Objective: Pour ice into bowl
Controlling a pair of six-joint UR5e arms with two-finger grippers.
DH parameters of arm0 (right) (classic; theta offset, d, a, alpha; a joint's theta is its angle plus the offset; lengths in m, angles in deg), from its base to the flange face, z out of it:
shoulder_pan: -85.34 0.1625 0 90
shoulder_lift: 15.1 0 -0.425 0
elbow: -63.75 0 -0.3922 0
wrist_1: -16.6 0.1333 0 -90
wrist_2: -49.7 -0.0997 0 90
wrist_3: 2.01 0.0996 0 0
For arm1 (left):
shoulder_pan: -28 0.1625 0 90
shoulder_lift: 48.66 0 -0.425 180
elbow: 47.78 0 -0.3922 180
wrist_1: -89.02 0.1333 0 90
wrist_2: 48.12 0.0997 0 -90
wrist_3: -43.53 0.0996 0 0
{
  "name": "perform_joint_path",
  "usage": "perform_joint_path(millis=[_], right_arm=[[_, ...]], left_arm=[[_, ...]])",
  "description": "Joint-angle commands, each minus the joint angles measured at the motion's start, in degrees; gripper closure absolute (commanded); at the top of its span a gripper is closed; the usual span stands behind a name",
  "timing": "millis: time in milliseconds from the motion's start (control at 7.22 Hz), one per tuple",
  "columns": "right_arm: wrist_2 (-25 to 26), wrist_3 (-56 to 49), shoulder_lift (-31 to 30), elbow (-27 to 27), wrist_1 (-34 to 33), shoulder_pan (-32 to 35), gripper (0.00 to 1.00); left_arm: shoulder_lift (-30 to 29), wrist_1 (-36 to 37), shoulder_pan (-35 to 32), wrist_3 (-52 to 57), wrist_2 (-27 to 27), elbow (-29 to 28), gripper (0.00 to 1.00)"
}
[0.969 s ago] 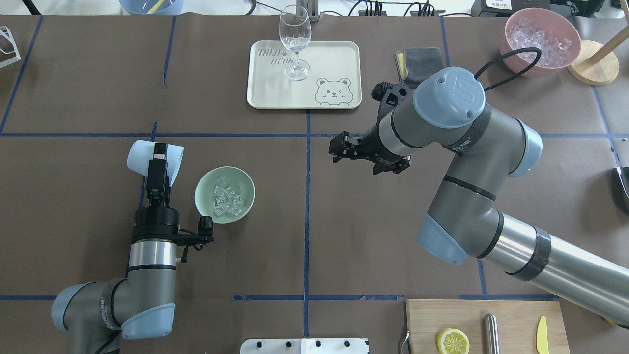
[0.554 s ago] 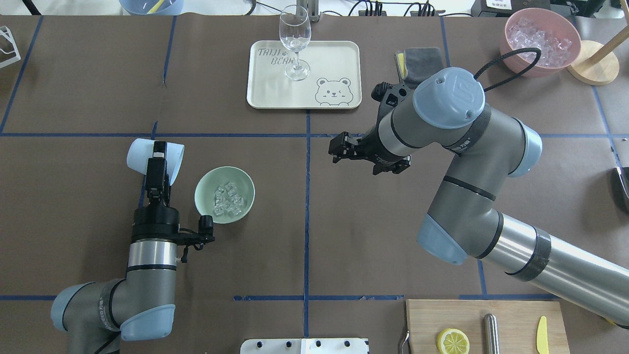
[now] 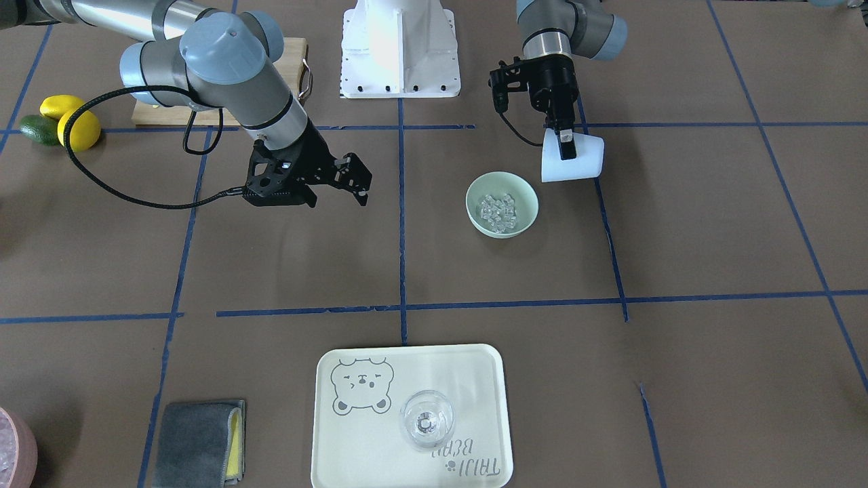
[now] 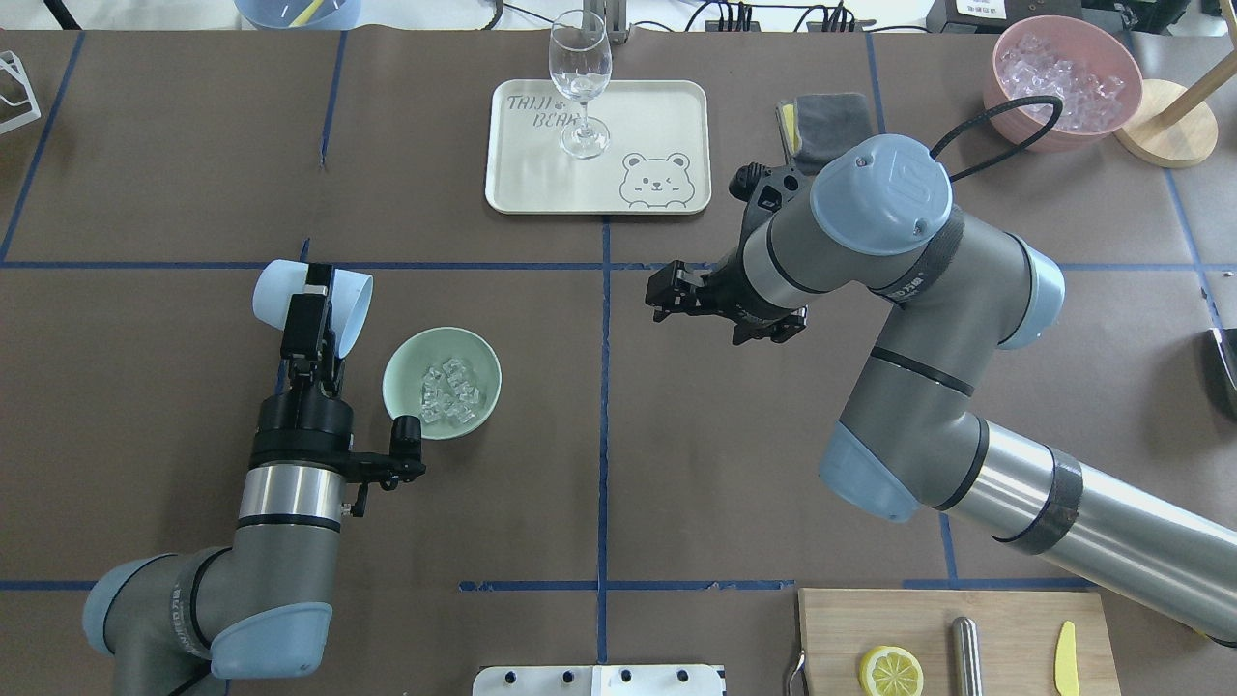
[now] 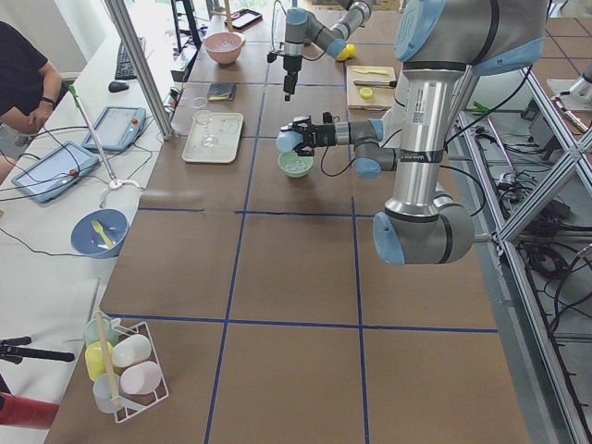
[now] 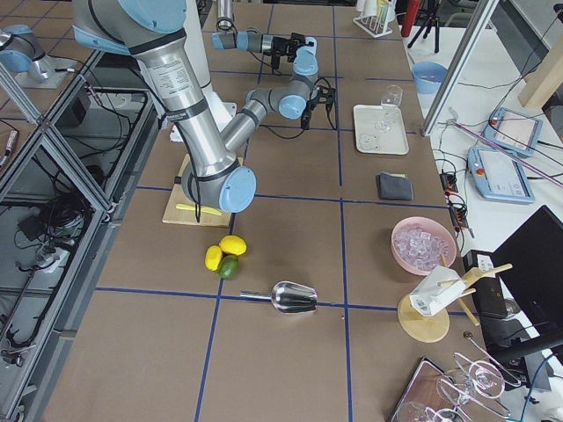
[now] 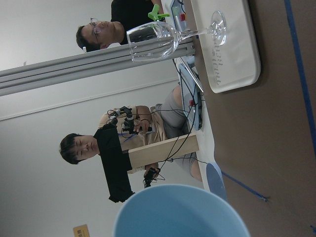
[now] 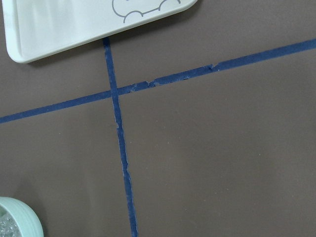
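A round pale mint-green bowl (image 4: 398, 372) with smooth sides stands on the brown table (image 4: 145, 145). A small heap of clear, glassy ice cubes (image 4: 446, 391) lies inside it, gathered around the middle of its floor; the front-facing view shows the same cluster (image 3: 496, 209) in the bowl (image 3: 475, 193).

Just beside the bowl, on the robot's left and a little farther from the robot, the left end effector (image 4: 311, 300) is clamped on a pale blue plastic cup (image 4: 271, 290). One black finger lies across the cup's upper wall. The cup is tipped nearly onto its side, its mouth turned toward the bowl, and it is held clear of the bowl's rim rather than over it. Whether anything is in the cup cannot be told.

The right end effector (image 4: 657, 301) hangs well apart from the bowl on the robot's right, past a blue tape line (image 4: 603, 425). Its fingers stand apart with nothing between them.

Beyond the bowl, away from the robot, a cream rectangular tray (image 4: 667, 106) with a bear drawing carries an upright clear wine glass (image 4: 580, 72).
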Motion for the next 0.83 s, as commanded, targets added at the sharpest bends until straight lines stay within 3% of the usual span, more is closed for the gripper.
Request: perform_joint_path(millis=[0,415,692], right_arm=[[0.3,0.0,0.2,0.0,0.0,-0.1,0.0],[0.3,0.1,0.4,0.0,-0.1,-0.3,0.0],[0.4,0.2,0.4,0.0,-0.1,-0.3,0.0]], left_arm=[[0.3,-0.1,-0.2,-0.3,-10.4,6.1,1.0],[3.4,-0.1,-0.6,-21.2,-18.0,8.5,1.0],[8.8,-0.2,-0.7,-44.1,-21.0,12.1,1.0]])
